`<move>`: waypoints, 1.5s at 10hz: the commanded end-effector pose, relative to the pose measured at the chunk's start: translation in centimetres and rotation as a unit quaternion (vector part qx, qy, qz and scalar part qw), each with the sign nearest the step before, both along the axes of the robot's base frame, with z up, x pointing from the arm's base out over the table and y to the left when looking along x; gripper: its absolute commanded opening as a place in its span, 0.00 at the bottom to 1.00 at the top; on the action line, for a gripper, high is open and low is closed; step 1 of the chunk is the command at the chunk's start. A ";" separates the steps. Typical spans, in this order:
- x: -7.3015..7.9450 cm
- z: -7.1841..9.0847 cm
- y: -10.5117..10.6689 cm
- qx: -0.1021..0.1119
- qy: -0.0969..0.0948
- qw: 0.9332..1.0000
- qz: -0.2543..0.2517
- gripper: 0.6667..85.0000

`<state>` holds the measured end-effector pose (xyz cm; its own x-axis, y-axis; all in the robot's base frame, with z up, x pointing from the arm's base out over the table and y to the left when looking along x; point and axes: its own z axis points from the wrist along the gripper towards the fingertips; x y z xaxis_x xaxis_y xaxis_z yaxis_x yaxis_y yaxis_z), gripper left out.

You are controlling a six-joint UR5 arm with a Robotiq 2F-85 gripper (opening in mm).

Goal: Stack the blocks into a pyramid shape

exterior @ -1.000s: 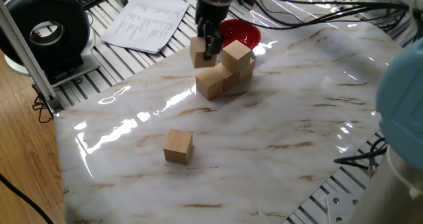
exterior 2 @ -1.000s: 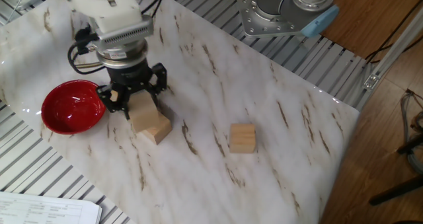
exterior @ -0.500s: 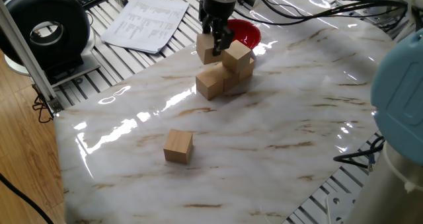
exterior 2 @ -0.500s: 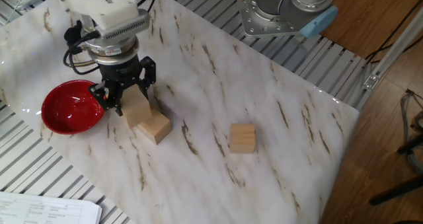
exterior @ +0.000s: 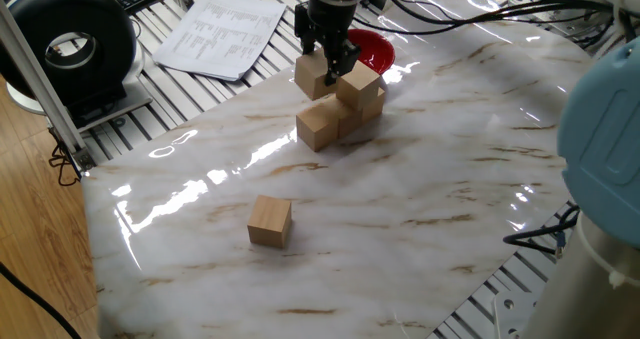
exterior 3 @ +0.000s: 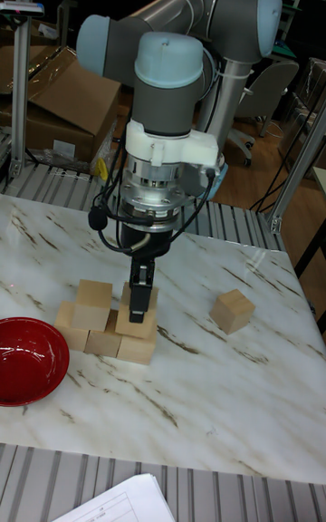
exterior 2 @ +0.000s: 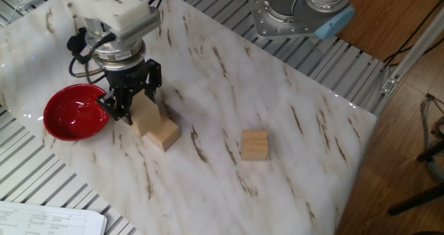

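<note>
The end effector (exterior: pixel 331 67) is clenched on one wooden block (exterior: pixel 312 76), its two fingers pinching opposite flat faces from above, and that block sits low over the stack of blocks (exterior: pixel 340 107) directly beneath it, beside another second-row block (exterior: pixel 358 84); whether it already rests on the bottom row or hangs just clear of it cannot be told. In the tall fixed view the held block (exterior 3: pixel 136 316) shows partly behind the fingers, with the neighbouring upper block (exterior 3: pixel 92 304) to its left. These cubes look like plain unfinished wood: probably light, rigid and not fragile, with flat sides that give the fingers a sure hold when taken across two parallel faces near the middle. Being light, they will likely shift at a small nudge, so the ones already placed could slide on the glossy marbled tabletop (exterior: pixel 430 209) if the fingers brush them on opening. Room is tight on the side of the end effector where the other upper block stands close, and a red bowl (exterior 2: pixel 75 112) lies just behind the stack, near the tabletop's edge. Toward the front, the tabletop is open, and a single loose block (exterior: pixel 269 221) lies well apart from the end effector with free space all round it for a top-down grip. Straight up looks the safest way out from the stack. A sheet of paper (exterior: pixel 222 31) lies off the tabletop beyond the bowl, out of the working area.
</note>
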<state>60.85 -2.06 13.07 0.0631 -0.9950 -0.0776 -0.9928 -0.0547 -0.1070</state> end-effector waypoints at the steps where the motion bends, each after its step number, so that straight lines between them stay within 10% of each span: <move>1: 0.4 -0.1 -0.7 -0.015 -0.007 0.999 0.041 0.00; 15: -2.6 -0.9 0.0 0.015 0.067 0.997 -0.039 0.00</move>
